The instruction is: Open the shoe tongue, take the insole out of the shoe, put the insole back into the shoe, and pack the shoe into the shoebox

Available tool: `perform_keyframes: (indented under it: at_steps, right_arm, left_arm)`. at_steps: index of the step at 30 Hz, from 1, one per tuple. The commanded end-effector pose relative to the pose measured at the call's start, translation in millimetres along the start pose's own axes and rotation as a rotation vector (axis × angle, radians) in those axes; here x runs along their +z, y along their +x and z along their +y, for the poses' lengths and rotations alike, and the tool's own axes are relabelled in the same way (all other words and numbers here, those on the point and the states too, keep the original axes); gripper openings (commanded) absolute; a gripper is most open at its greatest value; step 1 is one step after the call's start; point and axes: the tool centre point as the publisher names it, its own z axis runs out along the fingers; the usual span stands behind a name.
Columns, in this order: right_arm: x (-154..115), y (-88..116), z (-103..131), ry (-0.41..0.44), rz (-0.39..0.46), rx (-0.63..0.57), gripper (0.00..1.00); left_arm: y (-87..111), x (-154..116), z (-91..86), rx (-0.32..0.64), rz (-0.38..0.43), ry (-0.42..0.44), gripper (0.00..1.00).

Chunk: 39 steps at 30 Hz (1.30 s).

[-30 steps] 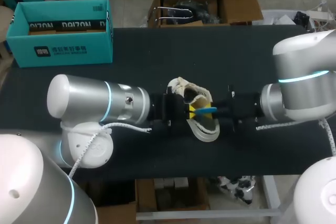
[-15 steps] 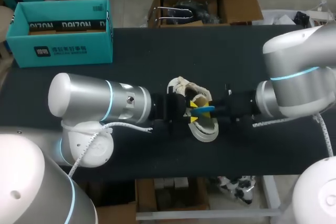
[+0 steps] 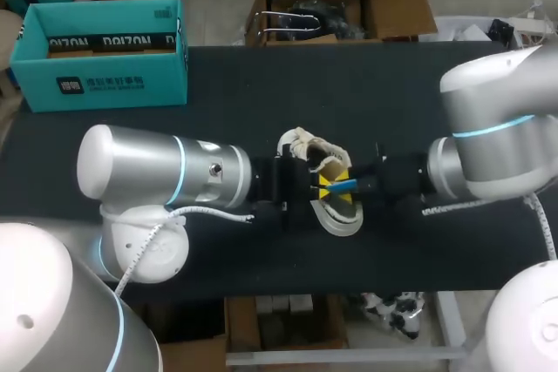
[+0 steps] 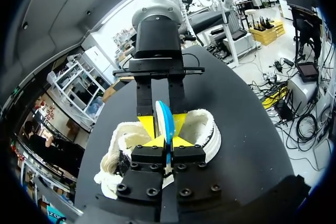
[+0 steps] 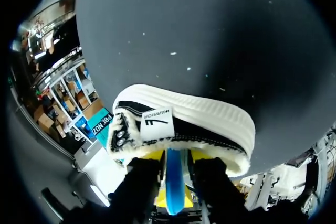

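Insole point(image 4: 165, 119) (blue, edge-up) tight in left hand point(image 4: 168, 141), right hand point(image 5: 174, 156) open around it, over shoe point(image 4: 206, 129).

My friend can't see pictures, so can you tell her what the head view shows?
Two robot arms meet mid-table, the left claw pinching a blue insole on edge over a white fleecy shoe, the right claw open around it. An open teal shoebox sits at the far left corner of the black table.

Cream shoe point(image 3: 340, 215) mid-table holds blue insole point(image 3: 345, 186) on edge; open teal shoebox point(image 3: 105, 84) far left.
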Motion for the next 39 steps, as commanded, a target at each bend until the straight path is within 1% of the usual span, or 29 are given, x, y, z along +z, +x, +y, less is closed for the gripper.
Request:
perform_keyframes:
  at_steps: [1, 2, 4, 6, 9, 16, 21, 27, 28, 29, 31, 32, 34, 35, 36, 39]
  right_arm:
    - [-14.9, -9.1, -8.6, -0.016, 0.024, 0.0, 0.43]
    - [-16.7, -10.6, -9.4, -0.016, 0.029, -0.003, 0.42]
    - [-18.8, -12.1, -9.7, -0.017, 0.036, -0.003, 0.38]
    - [-19.2, -11.9, -9.2, -0.017, 0.038, -0.003, 0.29]
    - [-17.8, -9.9, -7.6, -0.014, 0.038, -0.004, 0.0]
    - [-9.4, -3.7, -4.4, -0.002, 0.036, -0.016, 0.0]
    - [-1.3, 3.1, 3.0, 0.01, 0.017, -0.012, 0.0]
    - [5.2, 7.7, 9.9, 0.011, -0.002, 0.009, 0.0]
    - [5.4, 7.8, 10.3, 0.011, -0.005, 0.013, 0.0]
    - [5.3, 7.6, 10.5, 0.01, -0.006, 0.014, 0.0]
    - [4.7, 7.0, 10.7, 0.007, -0.007, 0.016, 0.0]
    - [4.4, 6.7, 10.6, -0.001, -0.008, 0.02, 0.0]
    - [3.1, 5.3, 10.2, -0.01, -0.008, 0.023, 0.0]
    - [1.8, 4.2, 9.8, -0.015, -0.007, 0.025, 0.0]
    - [0.3, 3.0, 9.3, -0.02, -0.005, 0.025, 0.0]
    - [-3.5, -0.1, 8.4, -0.024, 0.0, 0.024, 0.0]
  left_arm:
    - [2.2, 1.0, 3.4, -0.005, -0.006, -0.003, 0.0]
    - [2.5, 0.9, 4.1, -0.006, -0.006, -0.004, 0.0]
    - [3.1, 0.8, 4.9, -0.008, -0.005, -0.004, 0.0]
    - [3.2, 0.9, 5.1, -0.009, -0.004, -0.004, 0.0]
    - [3.5, 1.0, 5.2, -0.011, -0.003, -0.005, 0.0]
    - [0.8, 2.5, 9.2, -0.021, -0.005, -0.02, 0.0]
    - [-5.1, 7.4, 17.3, -0.056, 0.002, -0.038, 0.0]
    - [-5.3, 9.9, 22.5, -0.08, 0.01, -0.048, 0.0]
    - [-5.6, 9.0, 22.9, -0.089, 0.014, -0.041, 0.04]
    - [-5.9, 7.3, 22.2, -0.092, 0.014, -0.037, 0.15]
    - [-5.9, 3.3, 20.3, -0.097, 0.019, -0.026, 0.27]
    - [-5.9, 1.2, 19.4, -0.098, 0.019, -0.023, 0.4]
    - [-5.9, -3.1, 17.5, -0.102, 0.025, -0.014, 0.61]
    - [-6.0, -5.2, 16.5, -0.103, 0.027, -0.012, 0.67]
    - [-5.9, -7.0, 15.6, -0.103, 0.028, -0.011, 0.7]
    - [-5.0, -9.2, 13.8, -0.094, 0.026, -0.014, 0.69]
